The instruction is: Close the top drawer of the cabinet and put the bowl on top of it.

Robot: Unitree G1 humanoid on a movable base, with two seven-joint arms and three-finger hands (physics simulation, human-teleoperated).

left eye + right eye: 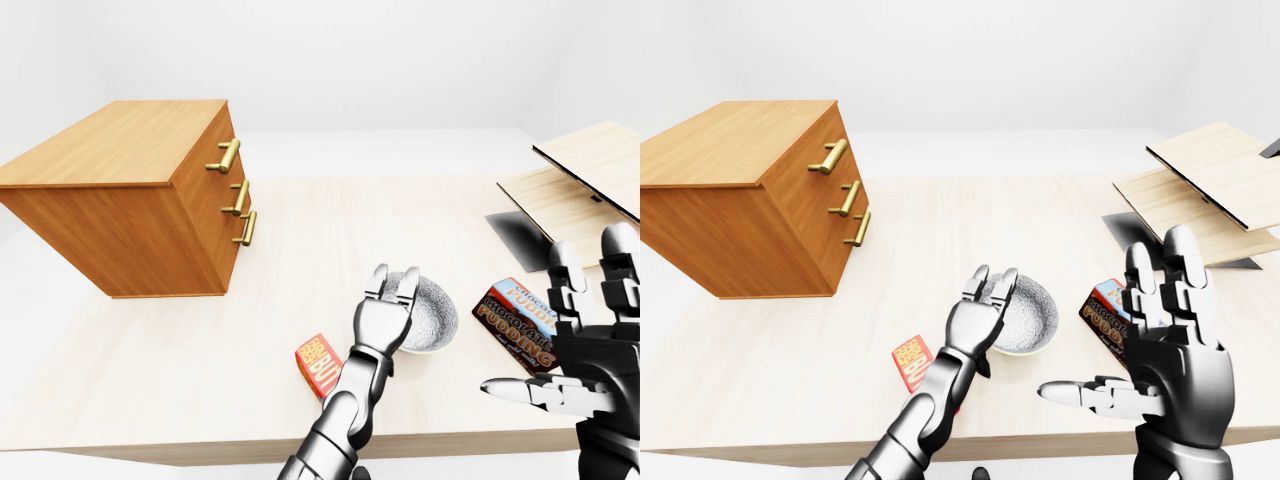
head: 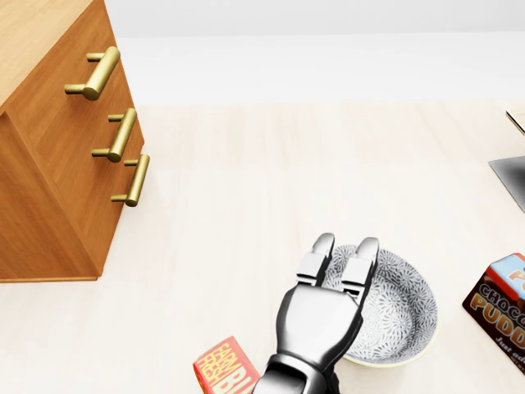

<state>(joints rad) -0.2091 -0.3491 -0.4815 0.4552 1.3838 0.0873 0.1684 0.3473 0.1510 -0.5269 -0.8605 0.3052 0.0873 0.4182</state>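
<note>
the cabinet [image 1: 130, 200] stands on the desk [image 2: 246, 213] near its far left corner, with the three brass handles turned toward the middle of the desk. all three drawer fronts look level with each other, so i judge the top drawer [image 2: 74, 90] is already closed, or nearly so; a small gap would be hard to see from here.

the bowl [image 2: 402, 316] lies near the near edge of the desk, well apart from the cabinet. the left hand [image 2: 336, 283] is over the left side of the bowl with the fingers [image 2: 316, 258] straight and side by side, not clamped on anything. the tips reach over the rim, probably to get a hold on it, but i cannot tell if they touch it.

the right hand [image 1: 1170, 340] is raised at the right with all fingers spread wide and holds nothing. it seems kept there to stay out of the way.

a pudding box [image 1: 520, 325] lies just right of the bowl, and a small red box [image 1: 318, 362] lies left of it beside the left arm. the lift should not knock them.
</note>
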